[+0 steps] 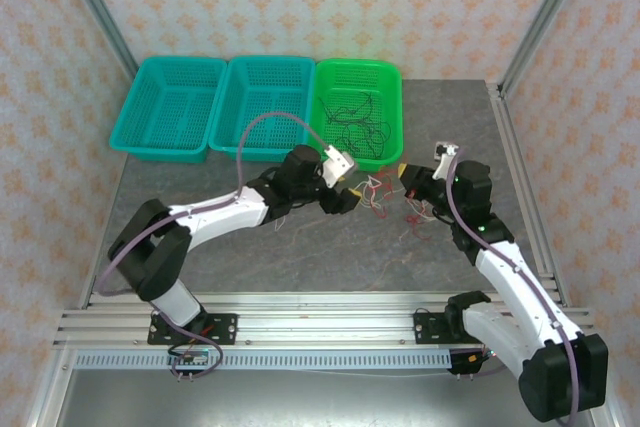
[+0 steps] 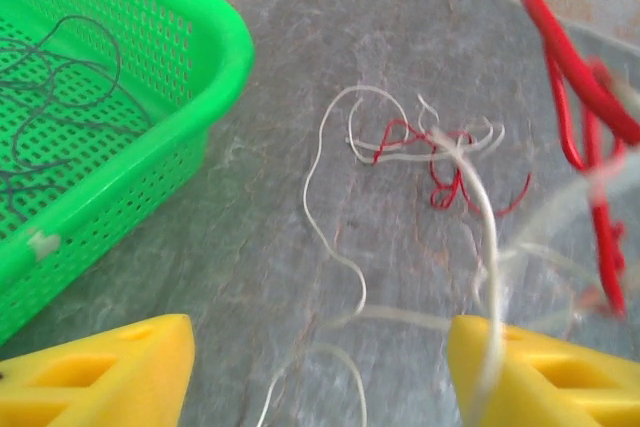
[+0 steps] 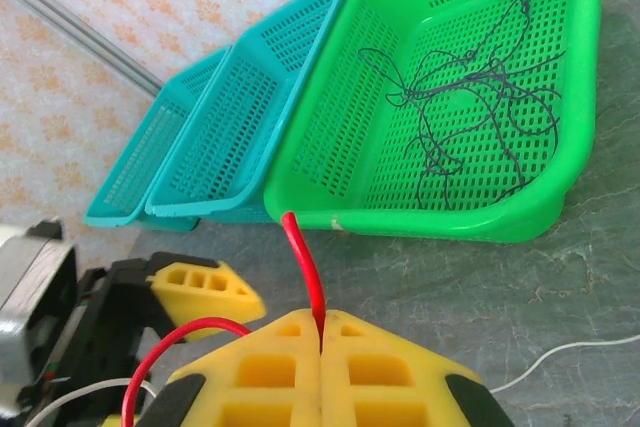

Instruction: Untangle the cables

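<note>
A small tangle of white and red cables [image 1: 377, 191] hangs over the grey table between my two grippers. In the left wrist view a white cable [image 2: 318, 177] loops over the table next to red strands [image 2: 445, 167]. My left gripper [image 2: 320, 379] is open, its yellow fingers [image 2: 110, 372] wide apart, and a blurred white strand hangs over the right one. My right gripper [image 3: 321, 332] is shut on a red cable [image 3: 305, 262], which rises from between its fingertips. From above, the left gripper [image 1: 348, 195] and the right gripper [image 1: 405, 179] face each other across the tangle.
A green basket [image 1: 358, 65] behind the grippers holds loose black wires [image 3: 470, 117]. Two teal baskets [image 1: 180, 60] [image 1: 270, 60] stand to its left. The green basket's rim [image 2: 215, 37] is close to the left gripper. A metal frame edges the table.
</note>
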Available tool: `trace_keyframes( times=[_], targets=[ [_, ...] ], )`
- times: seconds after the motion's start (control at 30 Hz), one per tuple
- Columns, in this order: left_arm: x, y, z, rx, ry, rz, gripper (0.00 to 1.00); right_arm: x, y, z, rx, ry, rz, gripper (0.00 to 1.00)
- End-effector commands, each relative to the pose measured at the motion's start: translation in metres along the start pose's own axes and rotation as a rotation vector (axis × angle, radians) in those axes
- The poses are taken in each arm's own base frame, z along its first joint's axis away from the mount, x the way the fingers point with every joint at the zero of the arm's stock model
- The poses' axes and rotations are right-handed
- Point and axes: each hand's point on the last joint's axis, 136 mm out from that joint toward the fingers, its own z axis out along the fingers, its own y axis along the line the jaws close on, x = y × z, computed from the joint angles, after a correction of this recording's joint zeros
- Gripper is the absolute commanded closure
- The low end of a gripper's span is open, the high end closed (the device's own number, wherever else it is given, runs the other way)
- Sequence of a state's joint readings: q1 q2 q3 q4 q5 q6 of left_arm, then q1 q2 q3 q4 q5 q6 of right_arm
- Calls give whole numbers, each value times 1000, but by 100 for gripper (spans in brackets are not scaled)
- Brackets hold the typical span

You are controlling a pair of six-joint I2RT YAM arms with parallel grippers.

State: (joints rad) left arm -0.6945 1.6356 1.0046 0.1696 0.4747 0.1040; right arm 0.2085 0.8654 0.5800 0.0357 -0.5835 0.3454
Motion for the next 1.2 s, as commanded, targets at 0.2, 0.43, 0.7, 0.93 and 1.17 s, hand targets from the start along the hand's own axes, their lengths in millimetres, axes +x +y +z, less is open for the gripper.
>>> trace_keyframes(
  times=[0.2, 0.43, 0.7, 0.93, 1.17],
  targets=[
    [-37, 13, -7, -84, -122, -50, 100, -10, -43, -18, 282, -78, 2, 100],
    [-27, 34, -54, -212, -145, -165, 100, -18, -105, -54, 654, -174, 57, 100],
    [12, 80, -131, -397, -190, -369, 100, -29, -160, -122, 1005, -286, 121, 100],
    [51, 111, -190, -610, -145, -468, 100, -39, -191, -172, 1167, -381, 231, 100],
    [44, 105, -209, -559, -224, -498, 100, -43, -197, -163, 1056, -402, 320, 100]
  ],
)
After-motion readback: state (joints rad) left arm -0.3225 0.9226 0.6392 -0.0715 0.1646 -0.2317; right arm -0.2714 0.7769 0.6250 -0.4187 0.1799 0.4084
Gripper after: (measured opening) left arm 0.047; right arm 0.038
